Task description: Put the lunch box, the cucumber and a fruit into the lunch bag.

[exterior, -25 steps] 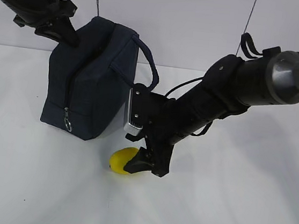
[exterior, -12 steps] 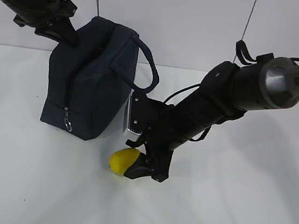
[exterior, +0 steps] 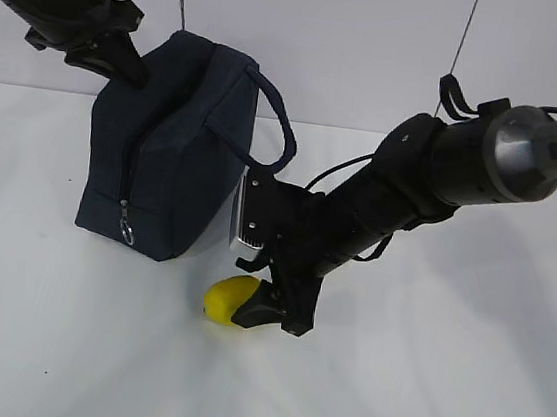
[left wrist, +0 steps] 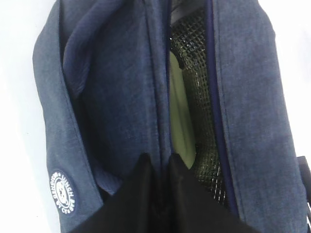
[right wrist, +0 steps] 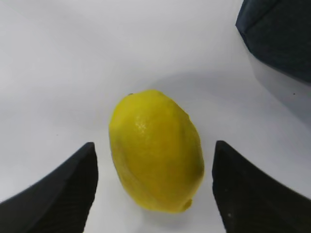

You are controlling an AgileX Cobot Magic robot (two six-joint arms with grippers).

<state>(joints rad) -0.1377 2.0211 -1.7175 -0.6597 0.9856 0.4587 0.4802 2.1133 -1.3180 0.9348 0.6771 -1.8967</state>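
The lemon [right wrist: 155, 150] lies on the white worktop [exterior: 439, 388] just in front of the lunch bag [exterior: 170, 146], and the right gripper [right wrist: 154, 187] is down over it with its jaws spread wide, one on either side of the fruit and clear worktop showing between each jaw and the yellow skin. Nothing is gripped yet. From the wrist view the lemon's long axis runs roughly along the line of approach, leaning a little, so the jaws face its narrower flanks; I judge that closing straight in should catch it across the short way. The right arm is plainly the nearer one; the lemon sits directly under it. Over on the far side the left gripper [left wrist: 158, 194] is pinched shut on the fabric edge at the bag's top opening, holding the slit apart. Through that gap a pale green lid, the lunch box [left wrist: 182, 111], shows against black mesh lining inside. The cucumber I cannot make out anywhere. The bag's mouth is up and to the left of the lemon.
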